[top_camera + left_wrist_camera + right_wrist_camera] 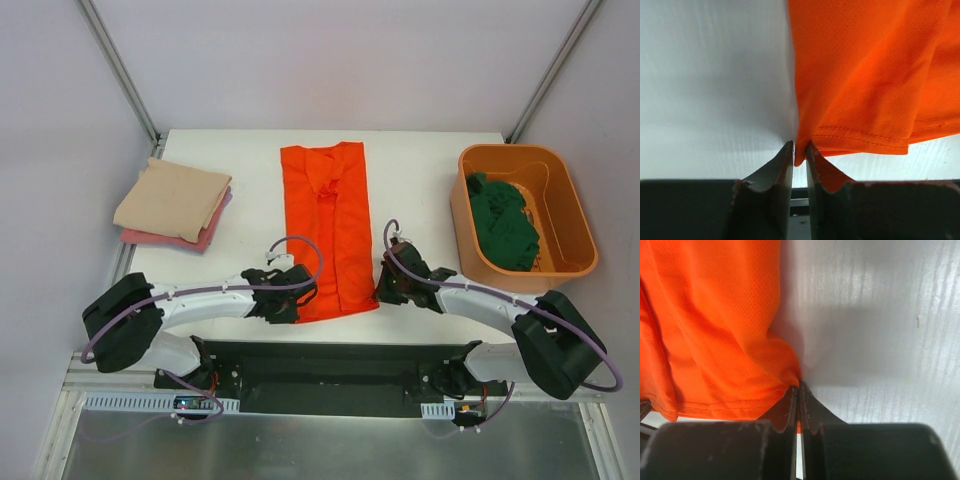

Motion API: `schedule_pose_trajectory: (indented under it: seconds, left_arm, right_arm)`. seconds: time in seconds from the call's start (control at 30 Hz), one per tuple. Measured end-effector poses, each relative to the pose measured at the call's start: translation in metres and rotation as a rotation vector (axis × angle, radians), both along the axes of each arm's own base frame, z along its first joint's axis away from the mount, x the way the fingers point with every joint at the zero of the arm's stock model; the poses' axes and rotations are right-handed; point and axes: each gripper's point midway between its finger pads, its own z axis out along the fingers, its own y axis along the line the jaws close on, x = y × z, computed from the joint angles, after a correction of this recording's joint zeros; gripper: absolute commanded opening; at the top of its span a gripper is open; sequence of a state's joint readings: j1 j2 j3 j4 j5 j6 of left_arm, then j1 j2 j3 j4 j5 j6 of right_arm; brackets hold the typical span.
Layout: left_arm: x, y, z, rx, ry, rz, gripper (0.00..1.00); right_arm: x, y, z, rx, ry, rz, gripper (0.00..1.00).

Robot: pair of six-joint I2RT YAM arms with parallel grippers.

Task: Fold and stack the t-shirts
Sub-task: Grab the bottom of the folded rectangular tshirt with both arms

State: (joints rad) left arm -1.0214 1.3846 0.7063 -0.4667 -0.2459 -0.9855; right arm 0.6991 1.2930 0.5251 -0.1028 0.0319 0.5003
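The bright orange t-shirt (330,225) lies lengthwise in the middle of the table, folded into a long narrow strip. My left gripper (297,303) is slightly open at its near left hem corner (801,152). My right gripper (383,288) is shut on its near right hem corner (790,375). A folded beige t-shirt (172,198) lies on a folded pink t-shirt (205,238) at the left. A dark green t-shirt (503,222) lies crumpled in the orange bin (572,210) at the right.
The orange plastic bin stands at the table's right edge. The white table (420,180) shows between the orange shirt and the bin. A black base bar (330,365) runs along the near edge between the arm bases.
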Motion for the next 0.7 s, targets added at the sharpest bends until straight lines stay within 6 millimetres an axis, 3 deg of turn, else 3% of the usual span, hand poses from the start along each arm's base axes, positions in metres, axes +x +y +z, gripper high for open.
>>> schedule_pose_trajectory:
  seconds: [0.17,0.23,0.33,0.4,0.47,0.7]
  left_arm:
    - [-0.007,0.009,-0.002,-0.023,0.001,0.041,0.31]
    - [-0.009,0.012,-0.003,-0.029,0.001,0.051,0.31]
    - [-0.011,0.015,-0.002,-0.04,-0.004,0.054,0.42]
    - [-0.013,0.018,-0.001,-0.044,-0.006,0.054,0.57]
    - [-0.014,0.02,0.0,-0.05,-0.009,0.053,0.62]
    - [-0.013,0.019,0.006,-0.063,-0.022,0.037,0.61]
  right_arm:
    - [-0.003,0.007,0.0,0.031,0.0,0.02,0.02]
    - [-0.005,0.009,0.0,0.046,0.003,0.029,0.05]
    - [-0.006,0.012,0.0,0.059,0.003,0.038,0.09]
    - [-0.007,0.013,0.001,0.065,0.005,0.043,0.14]
    - [-0.009,0.015,0.001,0.071,0.008,0.05,0.18]
    - [-0.017,0.019,0.004,0.09,0.016,0.082,0.35]
